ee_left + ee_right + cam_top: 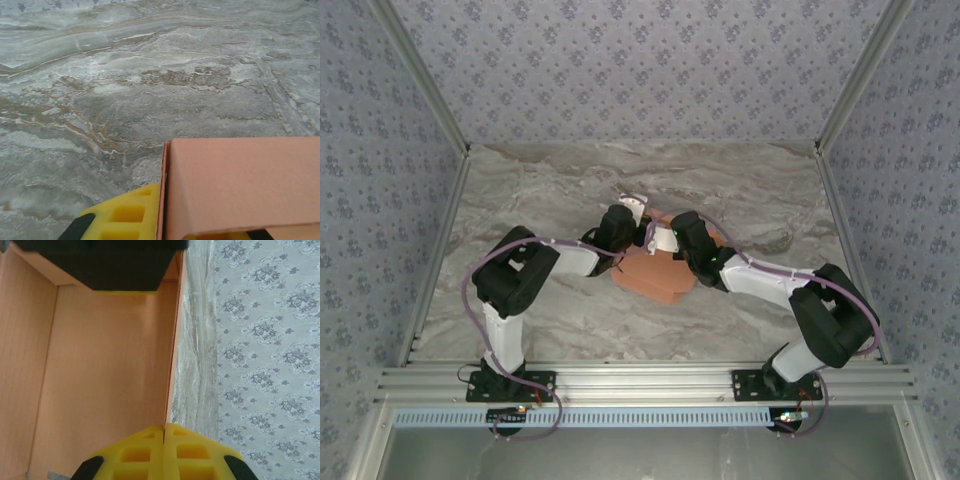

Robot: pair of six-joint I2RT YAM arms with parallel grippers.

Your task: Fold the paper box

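On desk (pixel 550 190), directly beneath both hands: paper box (pixel 655 275), walls partly raised. Thin card, so likely light, springy, quick to crease or crush under hard squeeze. Best taken at upright wall edges close to fold lines, not at flat middle.

Left hand (pixel 620 228): closed, pinching salmon wall panel between yellow fingers (pixel 125 217), wrist tipped down.

Right hand (pixel 164 435): clamped shut on thin wall edge, box interior to its left, bare desk to its right.

Arms bent inward, hands almost meeting above box.
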